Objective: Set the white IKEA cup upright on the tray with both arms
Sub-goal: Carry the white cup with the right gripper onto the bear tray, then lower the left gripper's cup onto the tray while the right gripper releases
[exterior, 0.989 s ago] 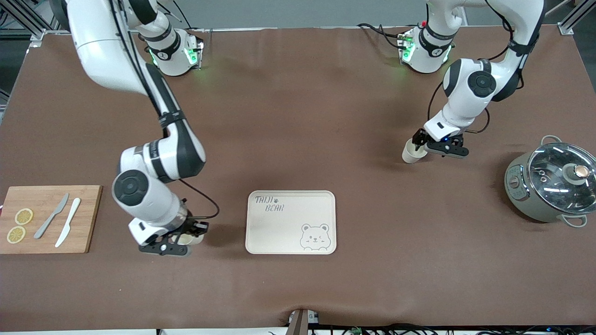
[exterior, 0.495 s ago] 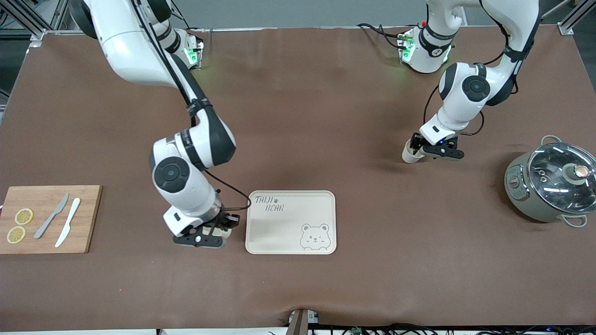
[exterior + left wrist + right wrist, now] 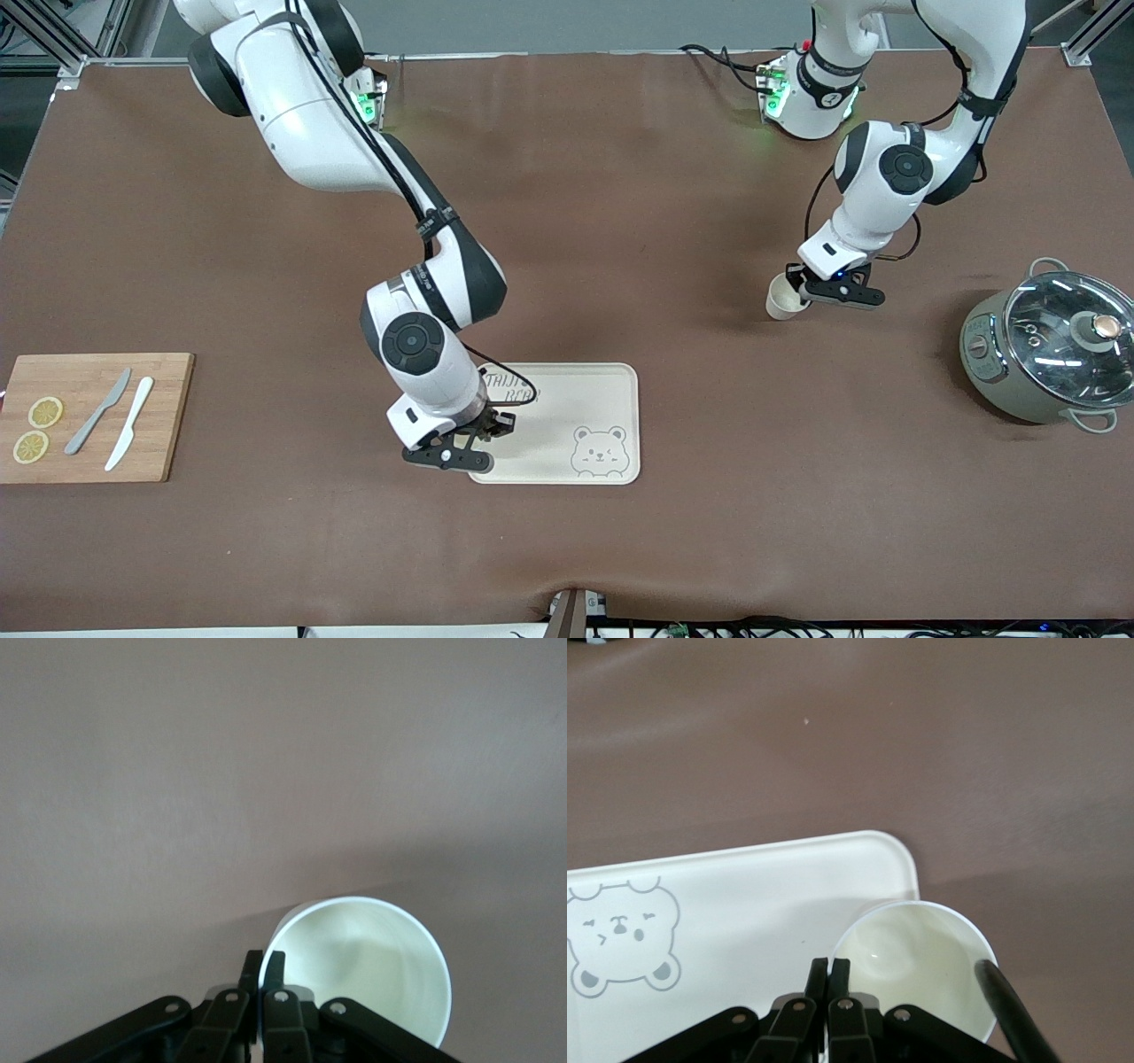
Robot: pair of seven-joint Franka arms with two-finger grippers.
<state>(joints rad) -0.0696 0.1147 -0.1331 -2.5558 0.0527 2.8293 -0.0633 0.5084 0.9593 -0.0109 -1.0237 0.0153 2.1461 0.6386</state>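
Two white cups are in view. My right gripper (image 3: 492,427) is shut on the rim of one white cup (image 3: 917,966), which it holds mouth up over the cream tray's (image 3: 576,399) corner at the right arm's end. That cup is hidden under the gripper in the front view. The tray also shows in the right wrist view (image 3: 744,904). My left gripper (image 3: 797,288) is shut on the rim of a second white cup (image 3: 784,299), mouth up, low over the brown table, well away from the tray. This cup also shows in the left wrist view (image 3: 363,966).
A wooden cutting board (image 3: 168,416) with two knives and two lemon slices lies at the right arm's end of the table. A grey pot with a glass lid (image 3: 1050,346) stands at the left arm's end.
My right arm has carried its cup from beside the cutting board across the table to over the tray's corner. My left gripper has shifted only slightly, and its cup now stands more upright.
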